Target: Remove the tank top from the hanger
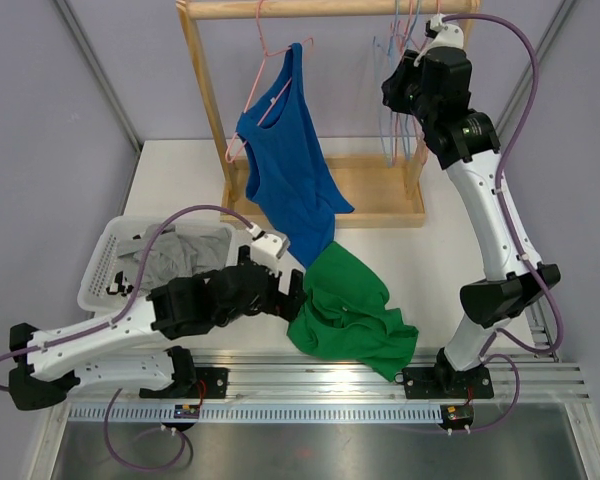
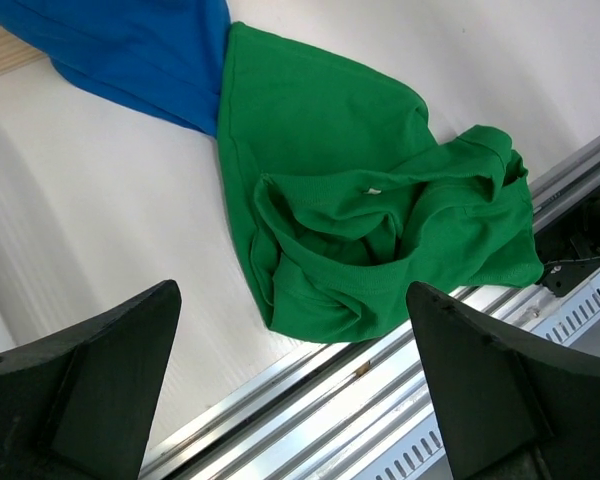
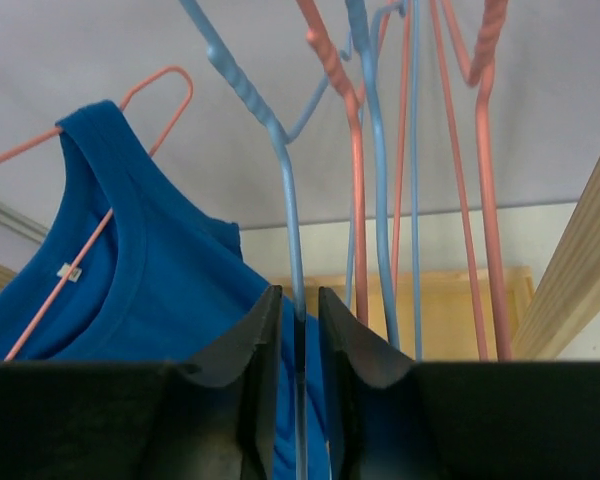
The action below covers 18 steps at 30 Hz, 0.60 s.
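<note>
A blue tank top point(image 1: 285, 170) hangs on a tilted pink hanger point(image 1: 270, 50) from the wooden rack's top bar. Its hem trails down onto the table beside a crumpled green garment point(image 1: 350, 310). My left gripper point(image 1: 295, 295) is open and empty, well above the table at the green garment's left edge. In the left wrist view the gripper point(image 2: 292, 300) frames the green garment point(image 2: 370, 230), with the tank top point(image 2: 130, 50) at top left. My right gripper point(image 1: 405, 85) is up at the rack's right end. In the right wrist view the gripper point(image 3: 298, 300) is slightly open and opening, with a blue hanger wire point(image 3: 280, 150) between its fingers, with the tank top point(image 3: 150, 290) and pink hanger point(image 3: 160, 85) at left.
Several empty blue and pink hangers point(image 1: 395, 60) hang at the rack's right end. The wooden rack point(image 1: 205, 90) stands on a base point(image 1: 380, 190) at the table's back. A white basket point(image 1: 105, 260) with grey clothing sits front left. A metal rail point(image 1: 330, 365) runs along the near edge.
</note>
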Motion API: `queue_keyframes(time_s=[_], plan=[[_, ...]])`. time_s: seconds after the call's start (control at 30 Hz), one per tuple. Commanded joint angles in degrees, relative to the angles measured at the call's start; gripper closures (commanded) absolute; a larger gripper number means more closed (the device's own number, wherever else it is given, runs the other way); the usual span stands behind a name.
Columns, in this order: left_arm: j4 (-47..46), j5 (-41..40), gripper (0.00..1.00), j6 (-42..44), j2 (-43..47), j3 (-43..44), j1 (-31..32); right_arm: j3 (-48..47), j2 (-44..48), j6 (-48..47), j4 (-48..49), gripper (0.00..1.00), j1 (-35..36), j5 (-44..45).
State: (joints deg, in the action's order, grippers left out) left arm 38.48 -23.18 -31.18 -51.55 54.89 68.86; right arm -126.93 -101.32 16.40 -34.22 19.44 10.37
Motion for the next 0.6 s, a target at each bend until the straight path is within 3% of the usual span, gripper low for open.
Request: queue_keyframes(time_s=[0.0,0.03,0.13,0.17,0.23,0.33,0.43,0.57], plan=[[-7.7,-0.11,0.01,-0.11,-5.38,0.74,1.89,3.62,6.38,0.82,3.8,0.68,-0.37,-3.42],[-8.94,-0.2,0.01,0.06,-6.88,0.74,2.33,3.97,8.4,0.56,3.72,0.54,-0.37,-4.99],[-12.89,0.5,0.01,-0.37,-15.9,1.18,3.73,5.38,13.57,0.03,2.23,0.37,-0.37,-8.51],[-14.03,0.33,0.01,-0.72,-18.3,1.62,4.52,7.47,15.26,-0.23,1.62,0.16,-0.37,-9.22],[-17.72,0.85,0.01,-0.9,-25.66,2.06,4.88,10.37,21.12,-0.93,1.0,0.01,-0.37,-10.19],[-21.07,1.73,0.01,-1.34,-33.15,3.99,5.23,19.77,31.83,-1.81,1.16,0.01,-0.37,-9.41],[-23.27,2.52,0.01,-2.04,-41.77,6.18,5.49,37.04,44.83,-1.64,5.38,0.0,-0.28,-8.71],[-24.59,4.01,0.01,-3.36,-50.82,8.12,6.02,46.24,56.56,-0.76,4.43,0.01,-0.37,-7.56]])
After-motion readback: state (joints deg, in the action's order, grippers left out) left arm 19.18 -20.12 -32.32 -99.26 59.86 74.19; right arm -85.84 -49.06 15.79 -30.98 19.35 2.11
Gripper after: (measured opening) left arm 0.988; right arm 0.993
